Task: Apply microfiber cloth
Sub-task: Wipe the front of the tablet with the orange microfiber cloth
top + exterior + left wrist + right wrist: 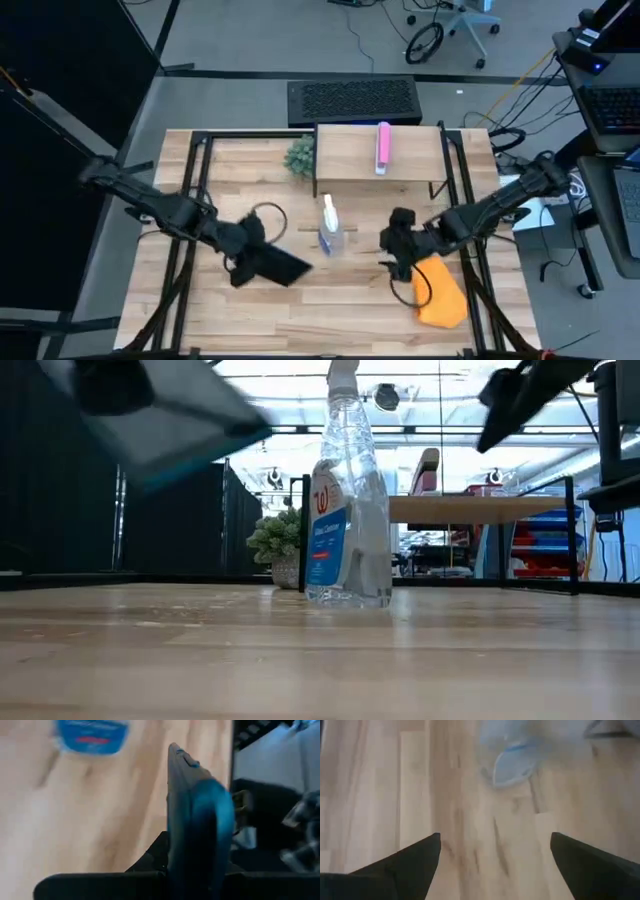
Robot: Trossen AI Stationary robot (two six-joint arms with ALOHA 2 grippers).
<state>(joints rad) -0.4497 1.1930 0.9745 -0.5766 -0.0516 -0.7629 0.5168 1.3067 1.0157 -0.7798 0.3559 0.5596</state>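
The wooden table (330, 320) is carrying everything. The microfiber cloth (441, 290) is lying crumpled at its right near side, just in front of the right gripper (400, 243), whose fingers (405, 865) are spreading wide, holding nothing. The left gripper (243, 255) is clamping a dark tablet (270, 262) above the tabletop. A spray bottle (330, 232) is standing between the grippers.

Spray bottle (331, 228) mid-table; microfiber cloth (441, 295) right; tablet (272, 263) left.
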